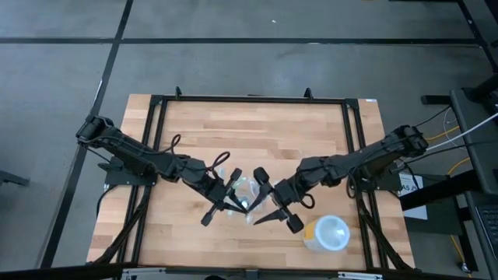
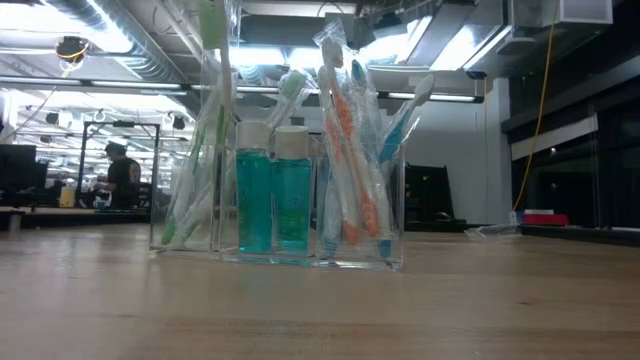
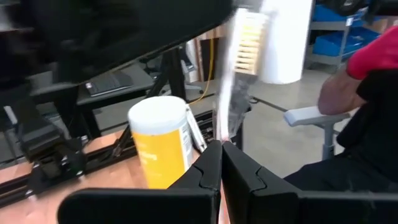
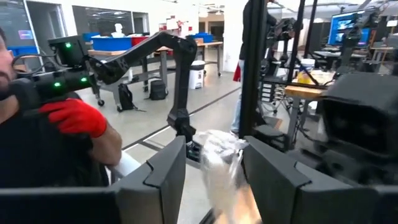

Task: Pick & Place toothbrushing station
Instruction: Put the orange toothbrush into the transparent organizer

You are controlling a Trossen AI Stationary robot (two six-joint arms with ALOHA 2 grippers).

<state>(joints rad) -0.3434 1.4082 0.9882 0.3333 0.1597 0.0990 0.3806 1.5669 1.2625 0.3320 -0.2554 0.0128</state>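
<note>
The toothbrushing station (image 2: 290, 200), a clear rectangular holder, stands on its base on the wooden table. It holds several wrapped toothbrushes and two teal bottles (image 2: 272, 195). In the high view the station (image 1: 247, 189) is at the table's middle near part, between my two grippers. My left gripper (image 1: 238, 201) is at its left side and is shut on a wrapped toothbrush (image 3: 244, 43). My right gripper (image 1: 263, 204) is at its right side, open, with a crinkled clear wrapper (image 4: 217, 155) between its fingers. My left gripper pinches the wrapped toothbrush between its two fingers, on the clear wrapper around the handle (image 3: 221, 135), well below the bristle head. The toothbrush runs on past the fingertips. My right gripper stands around the clear wrapper; whether its fingers touch it I cannot tell.
A round white and yellow container (image 1: 327, 232) stands near the table's front right, close to my right gripper; it also shows in the left wrist view (image 3: 163, 140). A black frame (image 1: 354, 124) runs round the table top. A person's arm with a red glove (image 4: 78, 118) is beyond the table.
</note>
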